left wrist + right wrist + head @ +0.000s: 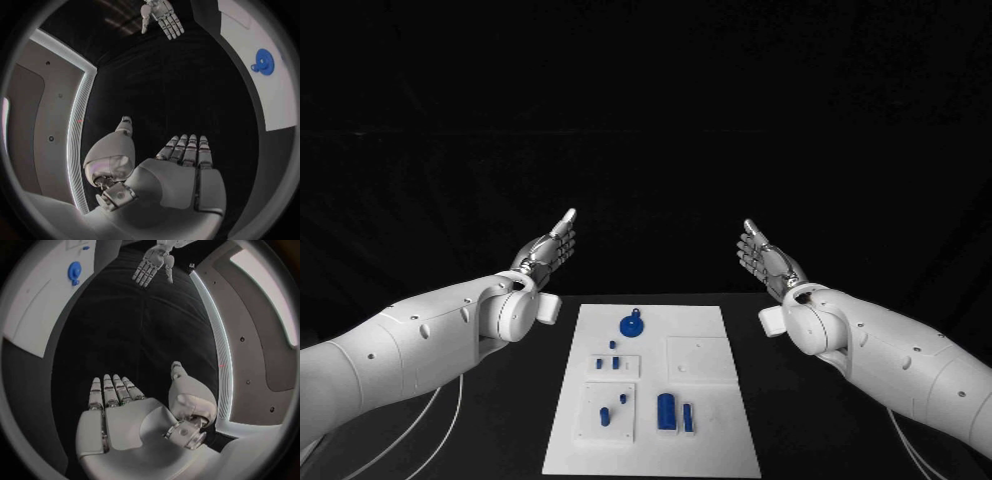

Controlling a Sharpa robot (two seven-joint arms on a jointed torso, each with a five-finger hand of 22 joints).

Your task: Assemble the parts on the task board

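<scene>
left robot hand flat and empty, right robot hand likewise, both raised beyond task board, blue parts on it

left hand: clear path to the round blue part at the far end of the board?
Probably yes. The left hand is open, holding nothing, raised beyond the task board. The round blue part lies uncovered, with nothing between them.

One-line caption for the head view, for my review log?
Both hands, left hand and right hand, open and raised beyond the task board; blue parts untouched.
</scene>
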